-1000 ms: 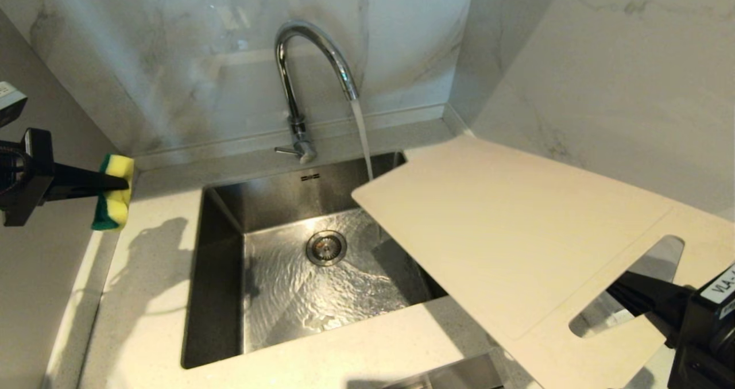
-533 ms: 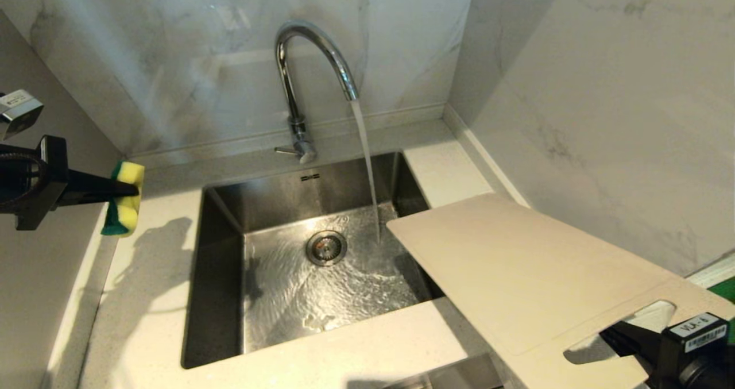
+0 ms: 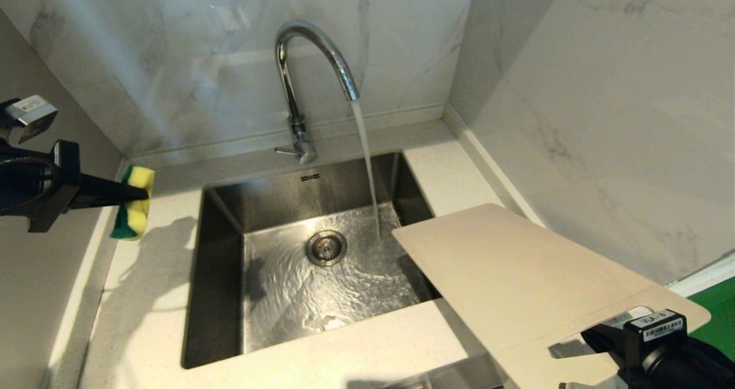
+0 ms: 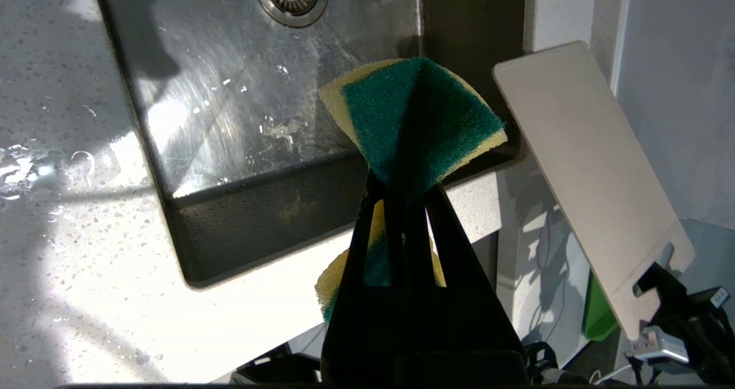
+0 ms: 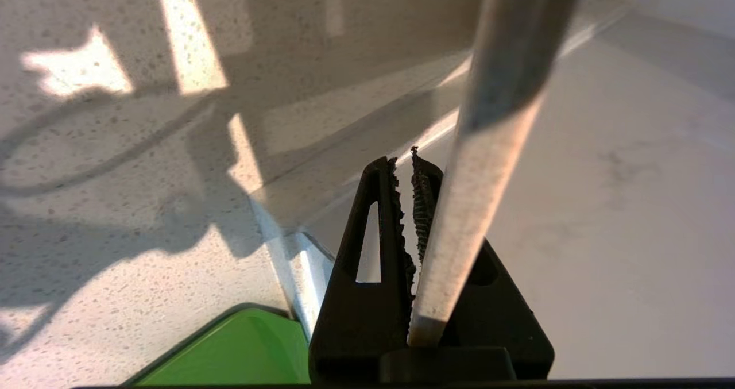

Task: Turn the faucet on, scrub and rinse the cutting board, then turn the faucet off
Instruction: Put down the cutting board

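At a marble-walled kitchen corner, the right gripper (image 3: 597,340) pinches the handle end of the cutting board (image 3: 517,274), its jaws pressed against the two faces of the thin plastic beside the handle slot. From those jaws the board reaches away toward the sink (image 3: 218,274), and its far rounded corner hangs over the basin's edge. In the right wrist view the board (image 5: 482,165) shows edge-on, running straight out from between the toothed fingers (image 5: 396,216), with a green object (image 5: 229,349) on the counter beneath.

Beyond the board's far corner, well apart from either set of jaws, the faucet (image 3: 310,73) stands at the back of the sink, and a stream of water (image 3: 367,165) falls from its spout just beside the board's tip without striking it. Water ripples across the basin floor around the drain (image 3: 326,247).

Across the sink, the left gripper (image 3: 135,193) hovers above the countertop (image 3: 143,320) with its jaws clamped on a yellow-and-green sponge (image 3: 135,205), squeezing it at the middle. The left wrist view shows the sponge (image 4: 413,119) flaring out past the fingertips, with the basin beyond it.
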`<state>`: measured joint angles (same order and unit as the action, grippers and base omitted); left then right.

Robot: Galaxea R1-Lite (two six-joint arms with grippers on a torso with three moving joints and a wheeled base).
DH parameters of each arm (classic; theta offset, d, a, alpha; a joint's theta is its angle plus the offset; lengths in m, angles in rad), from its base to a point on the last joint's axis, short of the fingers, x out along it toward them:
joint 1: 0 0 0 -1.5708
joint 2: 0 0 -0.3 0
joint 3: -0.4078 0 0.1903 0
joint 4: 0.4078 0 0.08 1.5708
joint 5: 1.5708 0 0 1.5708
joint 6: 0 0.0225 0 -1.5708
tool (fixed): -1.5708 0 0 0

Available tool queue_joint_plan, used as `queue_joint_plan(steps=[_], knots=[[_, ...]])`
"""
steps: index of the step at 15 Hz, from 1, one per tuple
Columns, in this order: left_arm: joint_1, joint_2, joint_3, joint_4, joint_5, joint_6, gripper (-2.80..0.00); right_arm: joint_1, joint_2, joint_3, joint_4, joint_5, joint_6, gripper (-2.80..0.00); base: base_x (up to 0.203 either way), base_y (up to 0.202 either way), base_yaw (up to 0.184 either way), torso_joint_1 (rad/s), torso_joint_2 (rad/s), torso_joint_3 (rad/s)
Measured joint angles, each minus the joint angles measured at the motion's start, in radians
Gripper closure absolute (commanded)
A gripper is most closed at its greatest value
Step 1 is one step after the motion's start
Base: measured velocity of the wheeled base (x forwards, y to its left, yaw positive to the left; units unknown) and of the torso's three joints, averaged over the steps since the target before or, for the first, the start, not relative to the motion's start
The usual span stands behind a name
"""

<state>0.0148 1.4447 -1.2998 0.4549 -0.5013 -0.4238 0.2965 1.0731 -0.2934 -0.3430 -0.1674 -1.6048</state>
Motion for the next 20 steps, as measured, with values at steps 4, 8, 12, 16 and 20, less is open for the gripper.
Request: queue_joint_plan(steps=[4,8,12,16,20], knots=[[-0.015,0.001,-0.001,0.000,0.000,0.000,0.00,-0.009,0.075,0.017,0.006,0.034,0.083,0.00,0.000,0.000,0.000,0.000,0.00,0.000],[-0.018,0.008,0.006,0.000,0.000,0.000,0.00,-0.010,0.194,0.036,0.012,0.144,0.150,0.00,0.000,0.000,0.000,0.000,0.00,0.000],[-0.018,0.040,0.001,-0.003,0.000,0.000,0.00,-0.010,0.302,0.042,0.015,0.292,0.155,0.00,0.000,0.000,0.000,0.000,0.00,0.000],[-0.018,0.060,0.000,-0.004,-0.001,-0.001,0.00,-0.009,0.385,0.050,0.040,0.367,0.159,0.00,0.000,0.000,0.000,0.000,0.00,0.000],[-0.018,0.076,0.002,-0.040,0.000,-0.006,0.00,-0.007,0.459,0.037,0.040,0.399,0.160,0.00,0.000,0.000,0.000,0.000,0.00,0.000]])
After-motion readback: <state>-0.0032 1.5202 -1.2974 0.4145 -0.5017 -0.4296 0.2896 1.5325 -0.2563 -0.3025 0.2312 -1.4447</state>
